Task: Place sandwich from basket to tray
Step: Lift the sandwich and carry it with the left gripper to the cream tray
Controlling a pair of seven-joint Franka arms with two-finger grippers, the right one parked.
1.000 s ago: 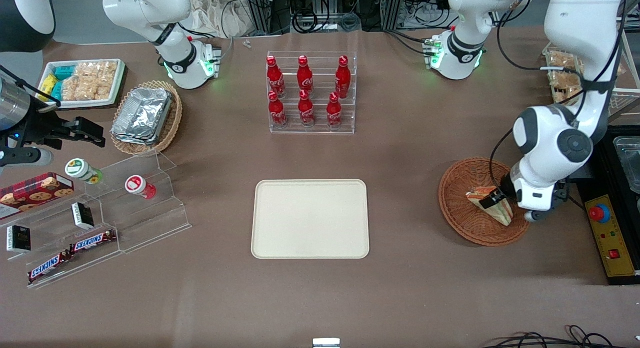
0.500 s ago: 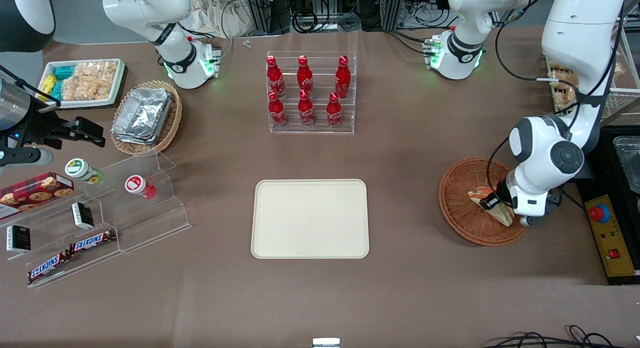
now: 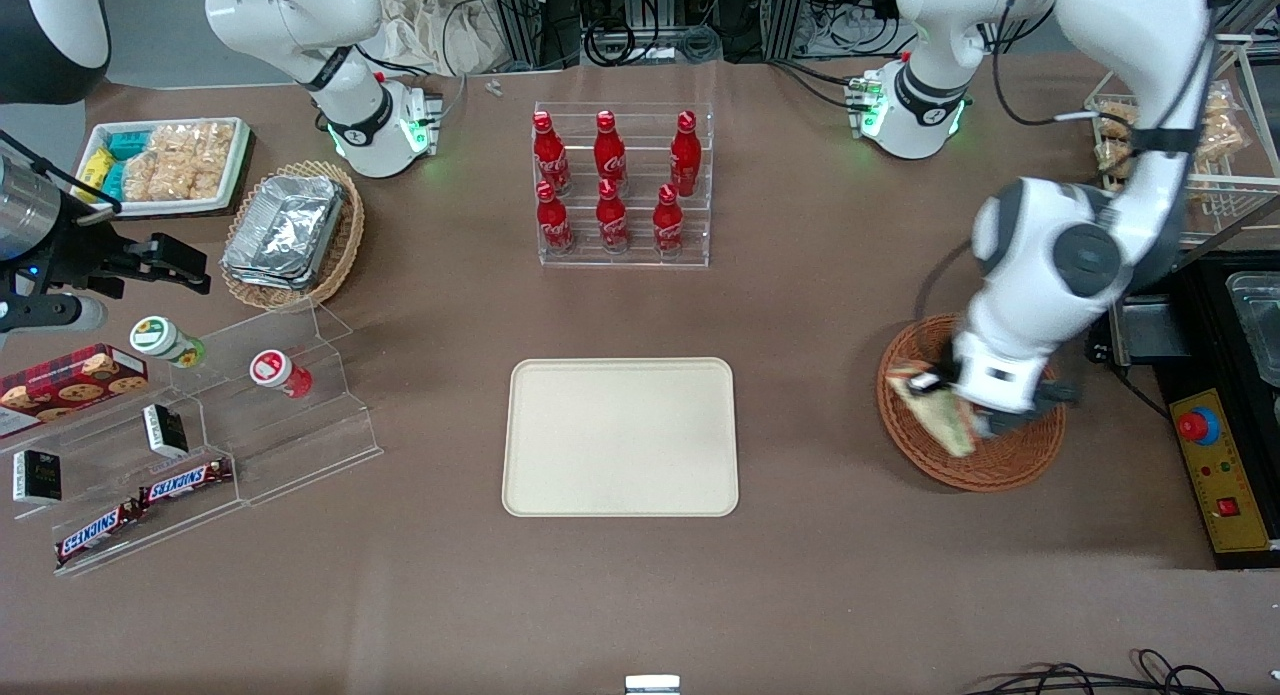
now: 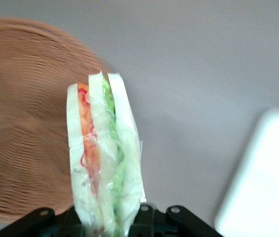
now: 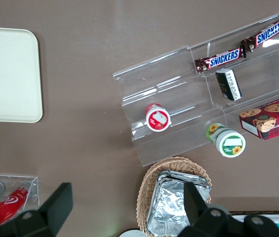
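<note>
Wicker baskets, two; your hand is clamped on the one sandwich, above one basket's rim; bare desk separates it from one tray.

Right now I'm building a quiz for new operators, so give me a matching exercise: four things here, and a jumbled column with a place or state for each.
Things:
1. sandwich
2. tray
3. basket
4. gripper

Places or states:
A. bare, on the table nearer the front camera than the bottle rack
B. gripped, raised over the basket's edge
C. woven, below the working arm's end
D. fingers shut on the wrapped wedge

Pairs: 1-B, 2-A, 3-C, 4-D
</note>
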